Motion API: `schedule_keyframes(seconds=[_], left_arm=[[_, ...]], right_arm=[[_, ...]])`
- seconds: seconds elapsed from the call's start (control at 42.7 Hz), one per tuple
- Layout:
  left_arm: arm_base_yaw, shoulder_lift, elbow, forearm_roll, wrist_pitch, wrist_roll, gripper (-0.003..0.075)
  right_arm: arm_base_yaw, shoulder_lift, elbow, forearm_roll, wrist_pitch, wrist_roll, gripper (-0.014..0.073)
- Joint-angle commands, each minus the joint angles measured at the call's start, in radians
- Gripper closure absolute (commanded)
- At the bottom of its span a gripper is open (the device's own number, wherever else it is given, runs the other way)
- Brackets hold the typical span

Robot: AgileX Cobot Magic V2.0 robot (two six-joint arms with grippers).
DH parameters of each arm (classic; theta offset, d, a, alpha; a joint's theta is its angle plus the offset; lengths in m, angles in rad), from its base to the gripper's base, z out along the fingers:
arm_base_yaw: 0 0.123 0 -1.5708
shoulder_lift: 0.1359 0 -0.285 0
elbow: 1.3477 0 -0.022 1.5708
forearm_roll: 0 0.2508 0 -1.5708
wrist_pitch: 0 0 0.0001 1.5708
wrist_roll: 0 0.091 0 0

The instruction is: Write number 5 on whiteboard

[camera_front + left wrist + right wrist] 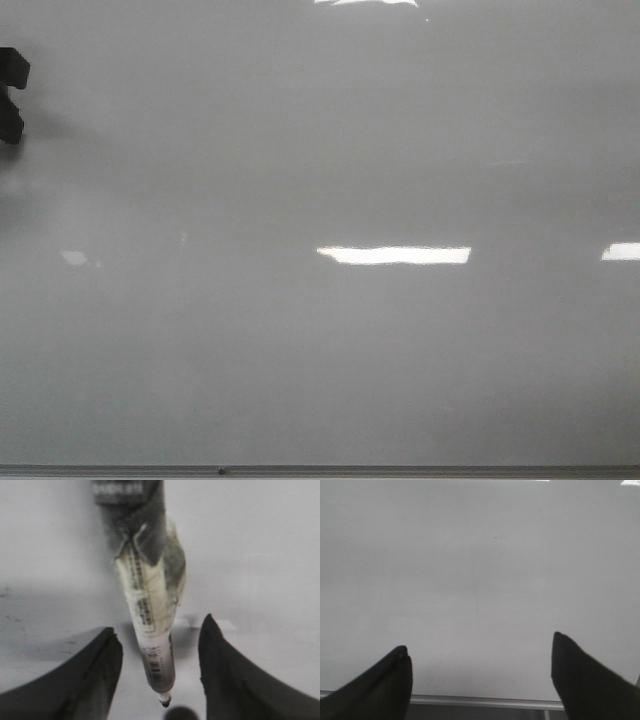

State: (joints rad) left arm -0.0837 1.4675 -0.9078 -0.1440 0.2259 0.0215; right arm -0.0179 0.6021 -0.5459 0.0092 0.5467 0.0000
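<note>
At the bottom of the left wrist view, the left gripper shows two dark fingers spread apart, with a marker running down between them; the fingers do not touch its barrel here, and I cannot tell from this picture what holds the pen. The marker's dark tip points toward the lower edge of the frame, its pale labelled barrel rising to a blurred dark upper end near the top. Behind it lies the whiteboard, grey and faintly smudged at the left. Only this view shows the marker. Low in the right wrist view, the right gripper has its two black fingers wide apart with nothing between them, and beyond them the board's thin grey metal frame edge crosses the lower part of the picture, the bare board surface above it. Farther off, the front view shows the whiteboard filling the frame, its frame edge along the bottom, bright light reflections at centre and right, and a dark piece of the left gripper just entering at the upper left edge. No written number 5 can be made out in any view.
</note>
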Motion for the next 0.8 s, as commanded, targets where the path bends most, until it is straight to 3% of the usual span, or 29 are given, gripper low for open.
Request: schedule_keyframes(seconds=[0.0, 0.164, 0.234, 0.492, 0.774], left_arm=[[-0.008, -0.029, -0.035, -0.001, -0.067, -0.008, 0.0540], [-0.008, -0.033, -0.035, 0.006, -0.054, -0.008, 0.0685], [-0.006, -0.051, -0.046, 0.012, 0.036, -0.008, 0.0740], [-0.008, -0.147, -0.130, 0.012, 0.381, 0.009, 0.0741], [-0.131, -0.178, -0.301, -0.032, 0.826, 0.277, 0.0741]], right_arm=[[0.001, 0.007, -0.028, -0.009, -0.065, -0.013, 0.0000], [0.001, 0.007, -0.028, -0.009, -0.066, -0.013, 0.0000], [0.001, 0.007, -0.028, -0.009, -0.066, -0.013, 0.0000], [0.001, 0.007, -0.069, 0.016, -0.012, -0.009, 0.0000], [0.001, 0.078, -0.191, 0.040, 0.148, -0.011, 0.0000]])
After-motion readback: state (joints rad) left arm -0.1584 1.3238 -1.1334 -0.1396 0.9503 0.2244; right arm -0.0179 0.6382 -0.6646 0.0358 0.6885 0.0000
